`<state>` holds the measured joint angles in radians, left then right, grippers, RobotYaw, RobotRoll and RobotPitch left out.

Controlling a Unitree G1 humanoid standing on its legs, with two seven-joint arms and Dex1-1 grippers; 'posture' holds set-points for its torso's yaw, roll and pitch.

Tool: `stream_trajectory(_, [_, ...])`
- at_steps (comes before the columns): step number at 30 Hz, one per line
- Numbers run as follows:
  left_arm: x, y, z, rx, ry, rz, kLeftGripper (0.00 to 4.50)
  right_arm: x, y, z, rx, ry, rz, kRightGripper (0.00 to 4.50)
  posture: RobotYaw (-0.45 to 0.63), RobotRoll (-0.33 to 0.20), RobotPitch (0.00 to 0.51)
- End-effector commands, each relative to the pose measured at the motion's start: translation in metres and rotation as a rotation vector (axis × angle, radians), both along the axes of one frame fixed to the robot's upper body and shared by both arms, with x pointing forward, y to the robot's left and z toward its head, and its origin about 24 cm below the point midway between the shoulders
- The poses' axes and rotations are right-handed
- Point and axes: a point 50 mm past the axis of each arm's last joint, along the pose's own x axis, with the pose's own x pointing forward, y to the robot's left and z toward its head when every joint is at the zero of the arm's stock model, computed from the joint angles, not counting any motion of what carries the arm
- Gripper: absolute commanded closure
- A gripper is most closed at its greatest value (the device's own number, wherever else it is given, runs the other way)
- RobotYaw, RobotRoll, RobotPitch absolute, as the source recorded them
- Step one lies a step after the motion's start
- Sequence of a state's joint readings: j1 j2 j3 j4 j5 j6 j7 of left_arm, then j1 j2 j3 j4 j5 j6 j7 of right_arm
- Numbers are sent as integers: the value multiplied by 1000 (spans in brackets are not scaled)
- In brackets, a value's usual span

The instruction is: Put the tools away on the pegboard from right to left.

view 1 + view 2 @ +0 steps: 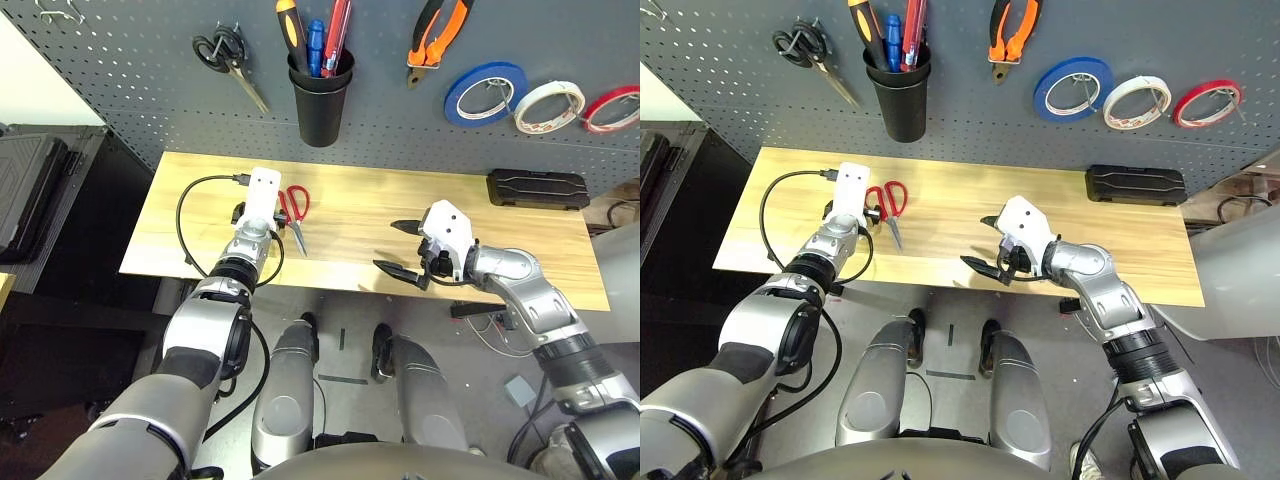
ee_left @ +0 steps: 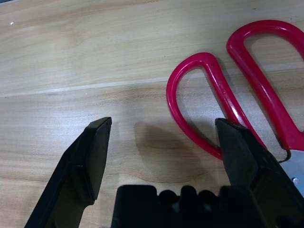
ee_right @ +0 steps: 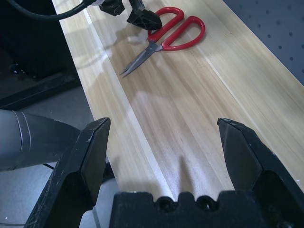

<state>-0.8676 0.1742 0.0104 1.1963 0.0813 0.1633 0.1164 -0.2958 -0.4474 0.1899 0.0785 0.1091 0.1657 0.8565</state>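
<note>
Red-handled steel scissors [image 1: 294, 211] flat on pale wood-grain tabletop [image 1: 520, 250], below perforated grey pegboard [image 1: 140, 60]. Left gripper [image 2: 164, 137] spread wide, one finger at handle loop. Right gripper [image 1: 399, 248] wide, empty.

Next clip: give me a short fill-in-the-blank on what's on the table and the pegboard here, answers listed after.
1. The red-handled scissors lie on the ____.
2. The gripper nearest the scissors is the ____ gripper.
3. The orange-and-black pliers hang on the ____.
4. The jaws of the right gripper stand ____.

Missing words: table; left; pegboard; open
</note>
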Motion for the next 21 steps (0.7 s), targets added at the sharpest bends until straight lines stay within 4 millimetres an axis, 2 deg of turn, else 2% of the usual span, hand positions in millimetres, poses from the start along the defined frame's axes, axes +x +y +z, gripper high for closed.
stream_trajectory(1, [-12,-4,-22,3,101,-17,408,-5,-3,-3,-7,15,3,0,115,0,301])
stream_trajectory(3, [-13,-6,-24,-10,112,-19,982,-6,-3,-2,-8,15,10,0,116,0,300])
stream_trajectory(12, [-16,-12,-29,-35,132,-27,4466,-7,-1,-2,-9,14,41,0,123,0,297])
stream_trajectory(21, [-14,-15,-25,-121,94,26,4466,-6,0,-1,-17,7,59,0,134,0,296])
